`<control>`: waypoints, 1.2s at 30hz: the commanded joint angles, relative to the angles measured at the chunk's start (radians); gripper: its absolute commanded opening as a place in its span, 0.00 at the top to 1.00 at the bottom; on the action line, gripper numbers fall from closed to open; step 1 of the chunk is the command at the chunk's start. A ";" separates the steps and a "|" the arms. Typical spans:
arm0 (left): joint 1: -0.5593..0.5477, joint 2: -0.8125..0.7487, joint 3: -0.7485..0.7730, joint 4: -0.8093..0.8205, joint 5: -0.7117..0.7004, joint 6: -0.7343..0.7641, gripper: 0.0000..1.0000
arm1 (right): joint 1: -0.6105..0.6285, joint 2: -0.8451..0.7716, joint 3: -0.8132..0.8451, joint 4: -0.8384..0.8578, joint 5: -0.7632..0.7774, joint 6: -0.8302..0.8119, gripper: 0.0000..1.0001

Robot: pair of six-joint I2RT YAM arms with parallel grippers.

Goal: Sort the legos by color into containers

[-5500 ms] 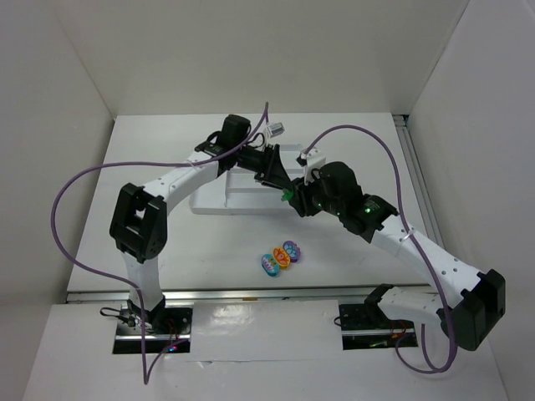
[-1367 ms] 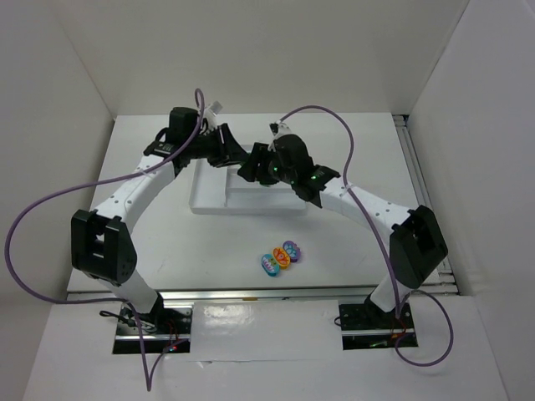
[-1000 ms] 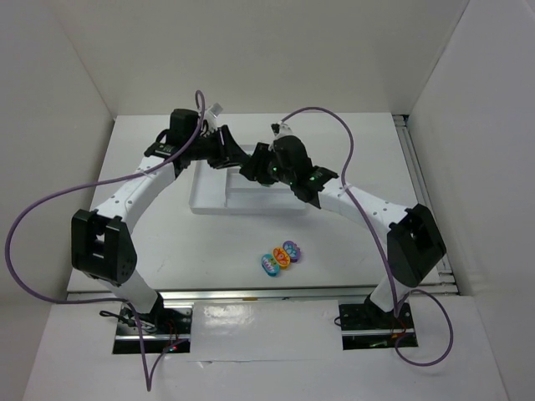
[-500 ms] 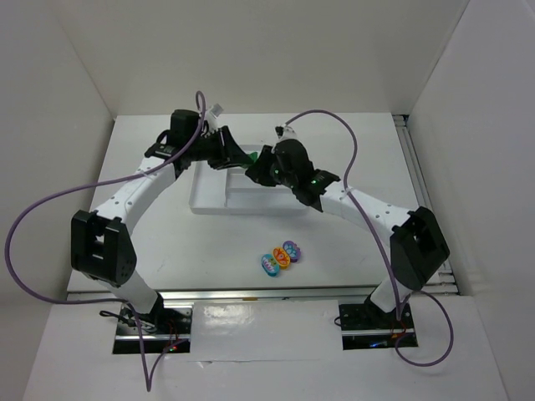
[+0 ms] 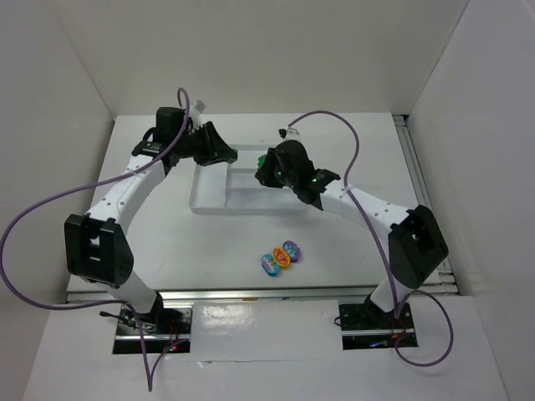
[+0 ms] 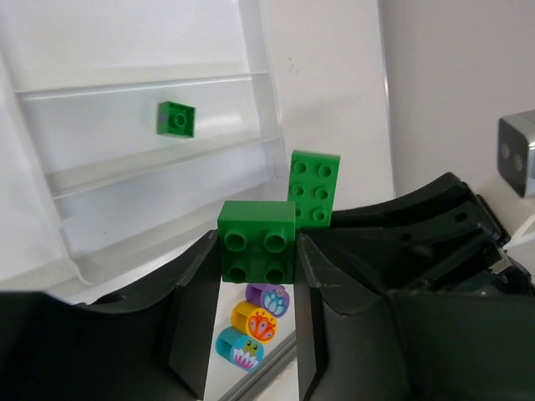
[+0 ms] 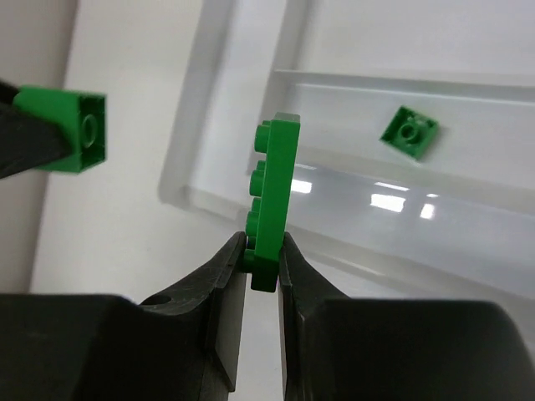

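Over the far side of the white tray, two green pieces aloft, one per arm. Clamped in the closed jaws of the left gripper: a green two-by-two brick, studs toward the wrist camera, gripped on its two flat side walls. Pinched in the closed jaws of the right gripper: a green flat plate, standing edge-on and held only by its lower end. Already lying alone in one narrow compartment of the tray: a third small green brick. Well apart on the worktop, nearer the arm bases: a tight cluster of a purple round piece, an orange round piece and a teal round piece, touching one another, clear of both grippers.

Likely handling, judged from looks alone: hard moulded plastic, rigid, very light, glossy and so probably slippery under smooth jaws. Nothing fragile here; no harm from a short drop, though probably a bounce or skid on the slick tray floor, so better released low, inside the compartment walls. Best taken across parallel flat faces, never across the studs. With the plate, only a thin edge to squeeze and a long free end, hence apt to pivot; safer gripped nearer its middle. With the round pieces, curved sides apt to squirt out; better to single one out and close squarely on it.
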 commanded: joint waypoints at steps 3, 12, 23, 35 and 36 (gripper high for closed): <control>-0.005 -0.008 0.038 -0.087 -0.113 0.052 1.00 | -0.008 0.164 0.175 -0.171 0.160 -0.163 1.00; -0.139 0.285 0.247 -0.213 -0.339 0.147 1.00 | -0.090 0.305 0.249 -0.243 0.211 -0.218 1.00; -0.182 0.465 0.343 -0.239 -0.500 0.167 1.00 | -0.134 0.364 0.221 -0.194 0.179 -0.209 0.98; -0.182 0.477 0.337 -0.222 -0.500 0.149 0.97 | -0.143 0.322 0.206 -0.194 0.216 -0.209 0.17; -0.182 0.489 0.347 -0.231 -0.500 0.149 0.69 | -0.143 0.293 0.206 -0.194 0.216 -0.209 0.17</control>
